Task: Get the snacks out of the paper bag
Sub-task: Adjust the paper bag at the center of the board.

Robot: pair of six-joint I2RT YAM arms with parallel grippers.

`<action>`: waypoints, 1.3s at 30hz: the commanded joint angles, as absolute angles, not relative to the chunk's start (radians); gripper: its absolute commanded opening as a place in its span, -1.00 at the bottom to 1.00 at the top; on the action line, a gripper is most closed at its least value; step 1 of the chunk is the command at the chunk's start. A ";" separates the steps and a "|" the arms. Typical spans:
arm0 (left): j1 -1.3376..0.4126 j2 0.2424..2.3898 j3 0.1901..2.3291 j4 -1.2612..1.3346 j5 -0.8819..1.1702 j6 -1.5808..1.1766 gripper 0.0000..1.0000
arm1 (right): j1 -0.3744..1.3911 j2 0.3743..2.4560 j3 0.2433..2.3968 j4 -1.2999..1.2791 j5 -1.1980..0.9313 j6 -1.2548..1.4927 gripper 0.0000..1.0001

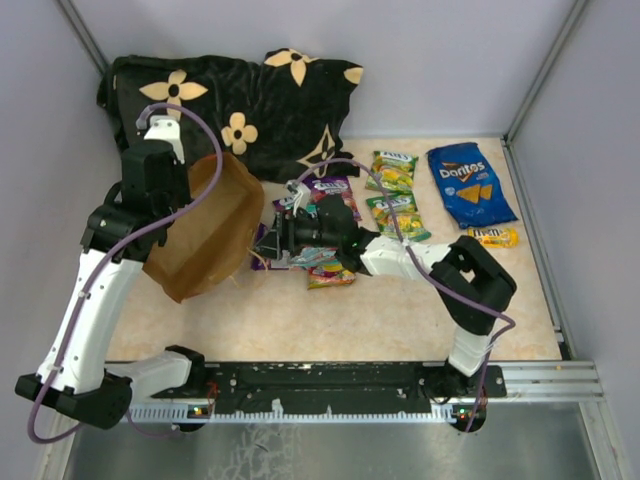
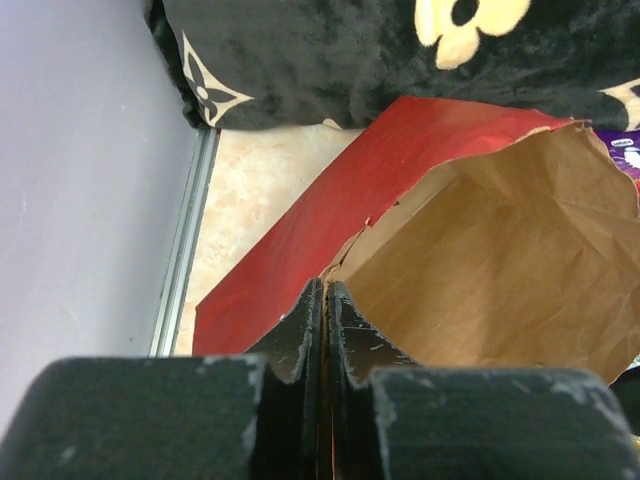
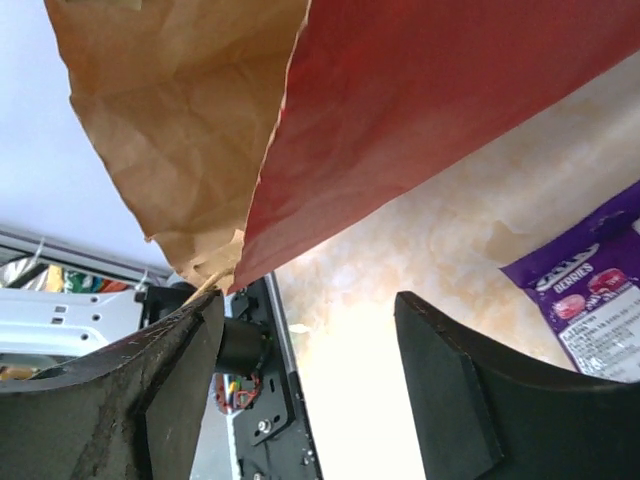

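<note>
My left hand point(image 2: 322, 300) is clamped closed on the ragged rim of the paper bag point(image 2: 480, 260); the bag is tipped over in front of the black pillow point(image 1: 230, 100), with its mouth turned toward my right side. My right hand point(image 3: 308, 310) hangs at that mouth, fingers spread and nothing between them; a purple packet point(image 3: 590, 300) lies on the table point(image 1: 400, 320) just beside it.

Most of the job looks done. The snacks I can count are already out on the table: the blue chip bag point(image 1: 470, 185) and the small yellow packet point(image 1: 492, 237) at the far right; two green packets point(image 1: 393, 170) next to them; a teal packet point(image 1: 325, 265) partly under my right arm; the purple ones nearest the bag.

From my left wrist the inside of the bag shows only creased brown paper, with no packet on the part I can see; its bottom is out of view, so I can't say for sure that it is empty. What is left, I judge, is to take the bag's handle with my free right hand while the left holds the rim, and set the bag aside; then the task is finished.
</note>
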State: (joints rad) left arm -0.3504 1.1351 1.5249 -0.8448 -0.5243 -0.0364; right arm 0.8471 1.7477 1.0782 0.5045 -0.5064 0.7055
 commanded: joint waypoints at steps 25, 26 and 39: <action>-0.097 1.323 1.544 -0.699 -0.557 0.010 -0.85 | 0.884 2.357 2.080 0.364 -0.694 0.842 0.14; -0.080 1.337 1.545 -0.697 -0.565 0.012 -0.85 | 0.883 2.393 2.140 0.322 -0.688 0.830 0.14; 0.147 1.416 1.505 -0.646 -0.615 0.017 -0.59 | 0.865 2.637 2.502 0.195 -0.639 0.839 0.39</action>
State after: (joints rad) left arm 0.1062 1.3979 1.4879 -0.6807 -0.5980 0.0093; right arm 0.8677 2.6518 2.4615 0.1967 -0.6479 0.8429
